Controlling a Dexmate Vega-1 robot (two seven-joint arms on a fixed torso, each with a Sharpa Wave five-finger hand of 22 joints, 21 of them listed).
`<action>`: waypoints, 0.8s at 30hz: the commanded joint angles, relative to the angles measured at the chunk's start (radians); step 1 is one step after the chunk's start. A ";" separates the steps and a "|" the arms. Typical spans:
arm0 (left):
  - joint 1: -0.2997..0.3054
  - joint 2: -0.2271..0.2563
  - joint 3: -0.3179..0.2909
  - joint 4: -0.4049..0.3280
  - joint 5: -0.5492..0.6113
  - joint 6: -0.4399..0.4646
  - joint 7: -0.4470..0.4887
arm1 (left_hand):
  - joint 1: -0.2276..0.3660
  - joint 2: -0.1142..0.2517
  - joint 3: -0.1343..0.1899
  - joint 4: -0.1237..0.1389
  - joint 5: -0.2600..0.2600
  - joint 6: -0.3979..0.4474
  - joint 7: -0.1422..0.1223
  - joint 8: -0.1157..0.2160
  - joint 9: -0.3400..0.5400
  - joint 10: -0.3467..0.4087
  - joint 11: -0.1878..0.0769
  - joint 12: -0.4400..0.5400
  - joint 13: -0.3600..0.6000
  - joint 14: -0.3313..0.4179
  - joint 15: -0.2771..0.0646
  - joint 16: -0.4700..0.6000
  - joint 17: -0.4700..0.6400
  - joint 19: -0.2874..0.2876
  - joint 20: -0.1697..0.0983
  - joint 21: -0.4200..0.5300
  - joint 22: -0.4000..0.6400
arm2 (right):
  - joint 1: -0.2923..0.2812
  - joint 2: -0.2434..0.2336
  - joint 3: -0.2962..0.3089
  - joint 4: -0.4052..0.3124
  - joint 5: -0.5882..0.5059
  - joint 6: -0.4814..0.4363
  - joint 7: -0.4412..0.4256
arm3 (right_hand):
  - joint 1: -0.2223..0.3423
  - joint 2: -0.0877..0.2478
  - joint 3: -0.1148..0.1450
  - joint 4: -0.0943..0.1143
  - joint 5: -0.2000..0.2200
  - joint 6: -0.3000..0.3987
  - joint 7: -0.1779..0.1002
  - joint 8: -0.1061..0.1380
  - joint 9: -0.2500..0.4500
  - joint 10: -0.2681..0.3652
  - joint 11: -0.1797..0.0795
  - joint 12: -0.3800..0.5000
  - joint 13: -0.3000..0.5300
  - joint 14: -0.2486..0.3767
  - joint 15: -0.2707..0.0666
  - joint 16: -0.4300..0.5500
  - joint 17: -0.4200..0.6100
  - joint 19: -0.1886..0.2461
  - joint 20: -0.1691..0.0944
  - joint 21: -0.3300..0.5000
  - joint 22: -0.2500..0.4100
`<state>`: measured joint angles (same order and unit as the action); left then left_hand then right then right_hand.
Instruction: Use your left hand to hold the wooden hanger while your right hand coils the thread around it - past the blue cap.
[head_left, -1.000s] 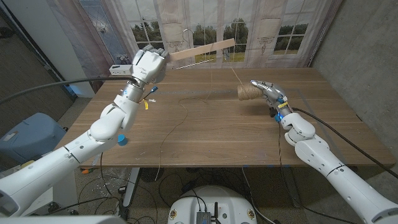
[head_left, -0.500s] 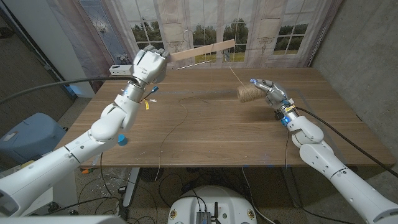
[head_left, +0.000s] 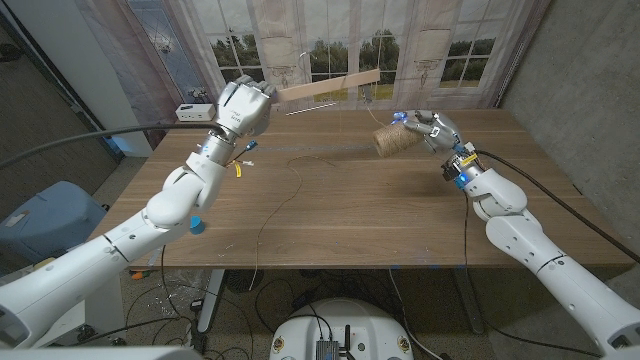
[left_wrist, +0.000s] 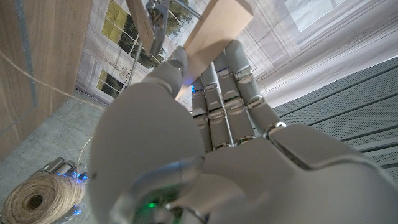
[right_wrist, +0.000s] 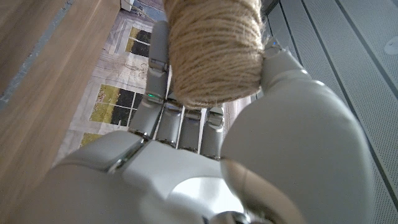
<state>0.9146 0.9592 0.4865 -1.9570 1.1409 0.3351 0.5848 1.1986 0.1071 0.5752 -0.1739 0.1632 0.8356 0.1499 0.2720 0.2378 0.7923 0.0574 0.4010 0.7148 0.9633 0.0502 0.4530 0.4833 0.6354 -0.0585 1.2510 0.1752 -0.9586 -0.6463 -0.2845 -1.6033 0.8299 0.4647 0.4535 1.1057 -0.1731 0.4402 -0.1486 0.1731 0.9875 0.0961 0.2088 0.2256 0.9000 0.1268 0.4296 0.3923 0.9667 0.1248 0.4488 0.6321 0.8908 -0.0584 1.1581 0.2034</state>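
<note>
Head view: left hand (head_left: 244, 103) clenched on one end of the wooden hanger (head_left: 330, 84), holding it raised over the far edge of the table (head_left: 340, 215). Right hand (head_left: 432, 128) grasping the twine spool (head_left: 393, 139), lifted well clear of the table and near the hanger's free end. Loose thread (head_left: 283, 205) trailing across the tabletop. Best to keep the hanger level and steady, and to carry the spool around the bar with light tension.

Left wrist view: fingers (left_wrist: 224, 93) wrapped round the hanger plank (left_wrist: 214, 28); spool (left_wrist: 40, 198) well apart.

Right wrist view: twine spool (right_wrist: 214, 50) gripped between thumb and fingers (right_wrist: 163, 93). Worth holding firmly so only thread pays out. Blue cap cannot be made out.
</note>
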 joint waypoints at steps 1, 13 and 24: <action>0.001 0.022 0.005 -0.013 0.011 -0.029 -0.027 | -0.015 0.034 0.066 0.017 0.015 0.112 -0.103 0.006 0.198 0.155 -0.146 0.002 0.018 0.217 -0.278 -0.001 0.197 0.003 -0.102 0.006 0.001 | 0.100 -0.050 -0.031 -0.074 -0.082 -0.047 0.016 | 0.321 0.325 0.007 0.001 -0.001 0.004 -0.006 -0.004 0.005 -0.004 0.000 0.005 0.002 0.264 -0.350 0.000 0.039 -0.064 -0.146 0.012 0.001; 0.006 0.029 0.012 -0.015 0.017 -0.060 -0.046 | -0.015 0.034 0.066 0.017 0.015 0.114 -0.104 0.004 0.200 0.158 -0.147 -0.001 0.019 0.217 -0.278 -0.003 0.199 0.002 -0.103 0.007 0.001 | 0.231 -0.007 -0.088 -0.058 -0.130 -0.072 0.014 | 0.321 0.326 0.009 0.000 -0.001 0.003 -0.007 -0.003 0.007 -0.004 -0.001 0.005 0.004 0.262 -0.350 -0.007 0.042 -0.071 -0.145 0.023 -0.002; 0.019 0.031 0.006 -0.015 0.009 -0.072 -0.044 | -0.016 0.034 0.066 0.018 0.016 0.116 -0.103 0.002 0.202 0.159 -0.143 -0.003 0.020 0.217 -0.278 -0.005 0.199 0.001 -0.102 0.008 0.001 | 0.372 0.068 -0.149 0.048 -0.170 -0.080 0.038 | 0.318 0.327 0.011 0.002 -0.001 0.001 -0.010 -0.003 0.007 -0.006 -0.006 0.004 0.006 0.263 -0.349 -0.011 0.044 -0.079 -0.145 0.031 -0.004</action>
<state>0.9230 0.9861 0.4964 -1.9705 1.1555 0.2775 0.5449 1.1986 0.1071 0.5752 -0.1739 0.1632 0.8377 0.1518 0.2700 0.2383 0.7964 0.0613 0.3929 0.7342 0.9635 0.0502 0.4448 0.4839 0.6337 -0.0569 1.2546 0.1740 -0.7211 -0.6422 -0.3765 -1.6413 0.7034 0.3936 0.4721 1.1057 -0.1731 0.4427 -0.1458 0.1731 0.9875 0.0962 0.2088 0.2304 0.8946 0.1213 0.4296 0.3920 0.9664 0.1246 0.4382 0.6603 0.8818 -0.0497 1.1810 0.1977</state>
